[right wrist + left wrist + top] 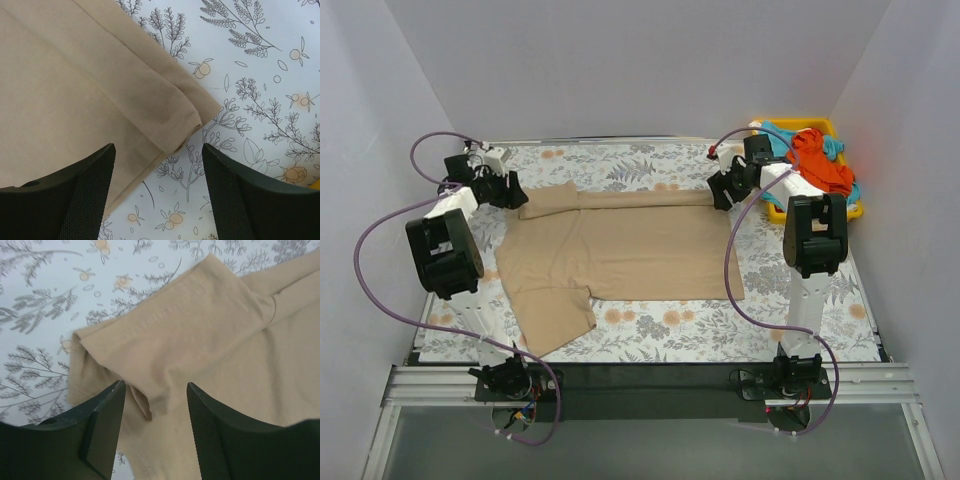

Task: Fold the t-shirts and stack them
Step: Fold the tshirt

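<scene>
A tan-beige t-shirt (620, 250) lies spread on the floral tablecloth, its far edge folded over toward the middle and one sleeve sticking out at the front left. My left gripper (514, 194) hovers open at the fold's far-left corner; in the left wrist view the sleeve fabric (200, 330) lies loose below the gripper (155, 407), a small ridge of cloth between the fingers, ungripped. My right gripper (721, 195) stands open at the fold's far-right corner; in the right wrist view the gripper (157, 172) frames the folded hem corner (165, 125) and bare cloth.
A yellow tray (823, 126) at the back right holds a crumpled orange-red t-shirt (818, 166) and a turquoise-blue one (780, 136). The floral tablecloth (720, 330) covers the table. White walls close in the left, back and right sides.
</scene>
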Available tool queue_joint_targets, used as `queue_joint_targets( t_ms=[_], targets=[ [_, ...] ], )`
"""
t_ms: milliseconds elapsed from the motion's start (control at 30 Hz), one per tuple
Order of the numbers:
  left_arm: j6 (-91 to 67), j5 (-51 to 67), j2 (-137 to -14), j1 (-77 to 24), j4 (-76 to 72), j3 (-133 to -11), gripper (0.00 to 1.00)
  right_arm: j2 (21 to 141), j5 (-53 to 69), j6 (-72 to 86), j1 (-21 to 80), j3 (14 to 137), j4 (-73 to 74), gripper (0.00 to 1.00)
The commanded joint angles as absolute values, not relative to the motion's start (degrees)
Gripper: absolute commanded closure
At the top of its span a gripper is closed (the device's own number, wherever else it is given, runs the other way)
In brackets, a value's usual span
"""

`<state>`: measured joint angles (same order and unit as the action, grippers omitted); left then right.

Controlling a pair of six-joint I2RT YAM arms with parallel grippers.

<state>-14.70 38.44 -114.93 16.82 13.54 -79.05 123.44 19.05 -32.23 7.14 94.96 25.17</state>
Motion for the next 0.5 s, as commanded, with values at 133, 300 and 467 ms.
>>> queue_joint_targets(
  t_ms=[133, 300, 467],
  targets=[
    [-17.84, 41.58, -119.68, 15.21, 18.72, -94.1, 0.52, 123.64, 20.74, -33.58, 6.85, 105.45, 30.93, 0.55],
    [-20.3, 35.87, -125.41, 11.87, 18.81, -100.71, 0.51, 129.1, 21.53, -31.91, 6.94, 113.19, 34.27, 0.6],
    [-21.62, 34.54, -128.32, 10.64, 18.98, -103.35, 0.49, 130.78, 20.92, -32.26, 7.56, 113.47, 34.37, 0.6]
  ],
)
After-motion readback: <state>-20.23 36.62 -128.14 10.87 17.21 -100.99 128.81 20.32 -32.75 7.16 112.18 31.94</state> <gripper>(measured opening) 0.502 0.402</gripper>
